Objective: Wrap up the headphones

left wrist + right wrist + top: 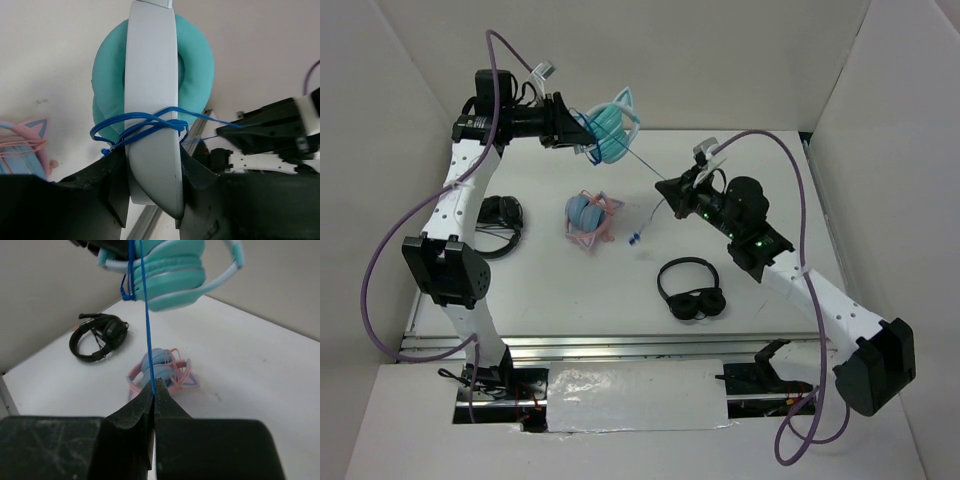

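Teal headphones (608, 132), round cups folded together, pale band looped with blue cable (135, 127), aloft over the table's (580, 300) far side. Band clamped in left gripper (152, 172). Taut cable pinched in tightly closed right gripper (154, 390).

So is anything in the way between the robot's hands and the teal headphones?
Nothing visible. The left gripper clamps the headphones, lifted up, and the right gripper pinches their blue cable, stretched straight between them. The pink pair lies on the table below, apart.
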